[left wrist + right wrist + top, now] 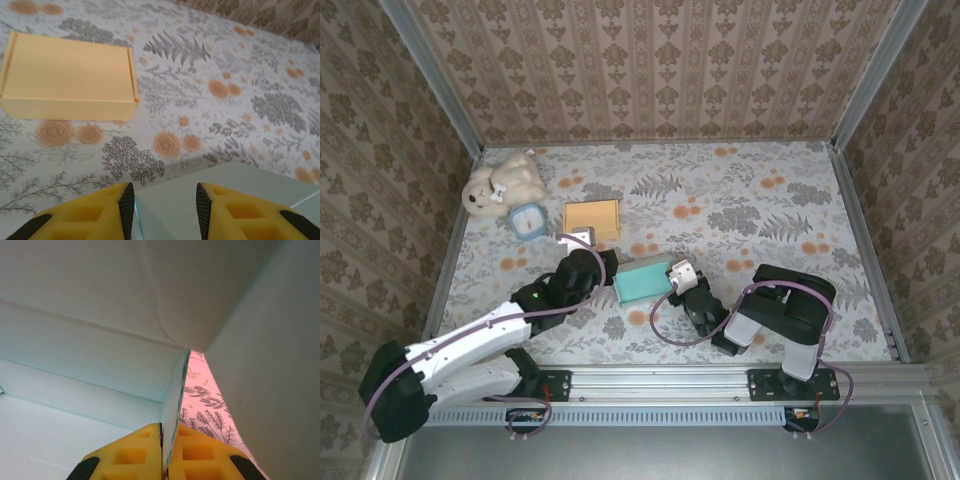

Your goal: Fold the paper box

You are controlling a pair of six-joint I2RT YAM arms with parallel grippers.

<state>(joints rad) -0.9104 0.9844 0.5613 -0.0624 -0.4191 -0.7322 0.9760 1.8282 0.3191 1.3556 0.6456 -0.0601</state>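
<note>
**A:** Right gripper [162,432] first. State?

**B:** Jaws closed on a thin side panel [170,390] of the pale teal paper box [100,295]. The panel's edge runs straight down between the yellow fingers. The box's inner walls rise above and to the left.

**A:** Left gripper [164,201]?

**B:** Jaws stand apart. The box's pale face lies between and below the black pads [126,205], with one corner pointing away from the wrist.

**A:** Box position overall?

**B:** Near the middle of the floral table [770,220], between the two grippers. The left one is at its left end, the right one at its right end. A closed orange box [67,75] lies just beyond it. A teddy bear [503,185] and a small blue item [528,221] sit at the far left.
</note>
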